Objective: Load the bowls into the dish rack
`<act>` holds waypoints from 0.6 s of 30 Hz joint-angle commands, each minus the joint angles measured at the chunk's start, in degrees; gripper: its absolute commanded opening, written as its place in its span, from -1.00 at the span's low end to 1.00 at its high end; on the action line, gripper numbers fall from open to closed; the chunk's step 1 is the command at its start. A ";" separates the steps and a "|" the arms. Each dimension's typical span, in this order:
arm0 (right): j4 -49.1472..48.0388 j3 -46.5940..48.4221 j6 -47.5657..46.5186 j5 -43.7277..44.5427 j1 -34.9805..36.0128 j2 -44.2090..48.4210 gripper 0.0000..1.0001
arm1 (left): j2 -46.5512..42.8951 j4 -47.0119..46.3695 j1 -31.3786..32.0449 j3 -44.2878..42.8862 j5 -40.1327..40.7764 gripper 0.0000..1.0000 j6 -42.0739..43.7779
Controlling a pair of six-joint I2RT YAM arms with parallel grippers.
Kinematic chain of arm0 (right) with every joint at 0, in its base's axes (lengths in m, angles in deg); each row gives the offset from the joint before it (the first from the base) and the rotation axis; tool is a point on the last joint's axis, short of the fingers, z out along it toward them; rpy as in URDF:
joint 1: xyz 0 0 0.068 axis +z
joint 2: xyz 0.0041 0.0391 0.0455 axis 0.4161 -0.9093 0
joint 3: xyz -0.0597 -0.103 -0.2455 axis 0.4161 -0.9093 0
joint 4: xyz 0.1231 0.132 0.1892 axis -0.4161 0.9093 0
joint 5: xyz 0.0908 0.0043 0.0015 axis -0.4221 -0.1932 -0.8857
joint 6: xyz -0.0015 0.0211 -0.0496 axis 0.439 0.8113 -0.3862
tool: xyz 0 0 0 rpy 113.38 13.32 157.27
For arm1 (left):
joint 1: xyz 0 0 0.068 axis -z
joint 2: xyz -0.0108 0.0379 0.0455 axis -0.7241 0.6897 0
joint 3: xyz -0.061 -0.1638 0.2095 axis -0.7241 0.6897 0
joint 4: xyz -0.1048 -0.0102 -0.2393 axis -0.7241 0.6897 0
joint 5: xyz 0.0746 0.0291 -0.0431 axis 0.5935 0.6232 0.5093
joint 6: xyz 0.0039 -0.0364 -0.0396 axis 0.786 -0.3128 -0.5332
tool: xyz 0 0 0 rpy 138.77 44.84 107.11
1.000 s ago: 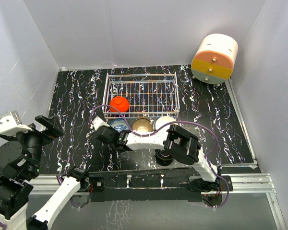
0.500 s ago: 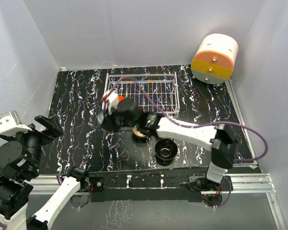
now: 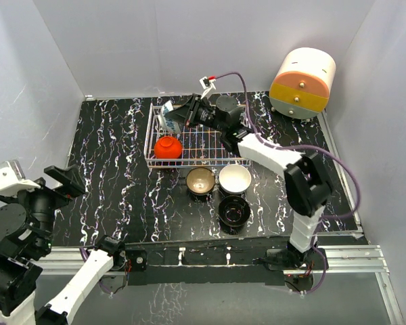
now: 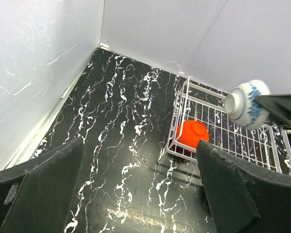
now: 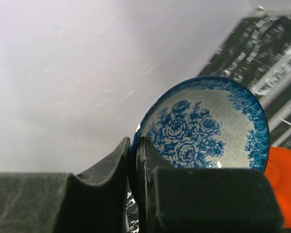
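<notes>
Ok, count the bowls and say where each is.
5. Red bowl in the dish rack; blue-and-white bowl held by the right pincer above it; tan bowl, white bowl and black bowl on the table.

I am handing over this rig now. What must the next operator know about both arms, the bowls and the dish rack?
Left gripper: jaws open, empty, at the left side of the table, away from the bowls.
Right gripper: jaws shut on the rim of the blue-and-white bowl, held in the air over the far left part of the dish rack.
Done: the red bowl lies in the rack's near left corner.
Left: set down the blue-and-white bowl, then load the tan bowl, white bowl and black bowl, which stand on the table in front of the rack.
</notes>
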State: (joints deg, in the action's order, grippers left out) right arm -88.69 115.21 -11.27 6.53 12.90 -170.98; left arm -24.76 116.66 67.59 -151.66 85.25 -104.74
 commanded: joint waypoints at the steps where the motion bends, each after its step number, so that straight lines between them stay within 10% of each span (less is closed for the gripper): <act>1: -13.83 1.71 9.34 0.64 -1.92 -5.99 -0.85 | 0.29 1.74 0.30 -3.69 1.70 0.94 0.54; 18: -25.11 -0.78 16.55 13.28 -5.53 -18.06 -0.84 | -0.78 2.91 0.36 -5.89 2.41 0.94 1.25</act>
State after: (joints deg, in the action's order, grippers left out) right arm -103.57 113.27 3.66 16.41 8.07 -188.12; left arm -25.57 119.04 67.59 -156.34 86.91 -104.50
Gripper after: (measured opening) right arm 0.111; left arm 0.970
